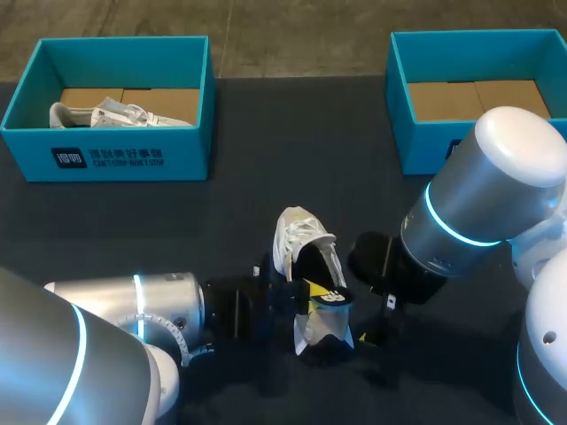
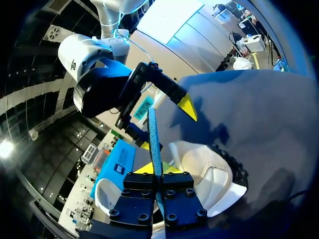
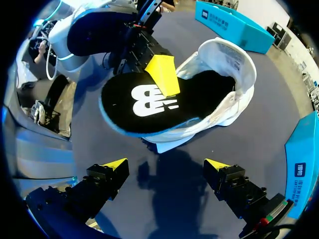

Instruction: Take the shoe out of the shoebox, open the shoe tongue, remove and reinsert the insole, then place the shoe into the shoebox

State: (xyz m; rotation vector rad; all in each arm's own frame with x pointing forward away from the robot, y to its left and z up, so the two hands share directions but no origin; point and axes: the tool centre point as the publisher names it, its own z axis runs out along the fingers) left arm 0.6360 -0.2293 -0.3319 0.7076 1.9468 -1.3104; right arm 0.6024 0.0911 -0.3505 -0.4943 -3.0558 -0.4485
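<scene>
Head view: looking down from above and behind onto the whole bench (image 1: 221,221), standing farthest off of the three.
Left wrist view: riding just behind the left pincer (image 2: 157,169), looking out along it, sitting very close and catching the insole (image 2: 153,134) edge-on.
Right wrist view: looking down along the right pincer (image 3: 167,167) from close above the bench.
Facing: the wrist views are pointing toward each other.
Shared: all three are taking in the shoe (image 1: 301,235).

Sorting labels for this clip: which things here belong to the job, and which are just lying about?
In the job: white shoe, its black insole, left pincer shut on the insole, open right pincer, probably the empty shoebox.
Lying about: second shoebox with another shoe in it.
</scene>
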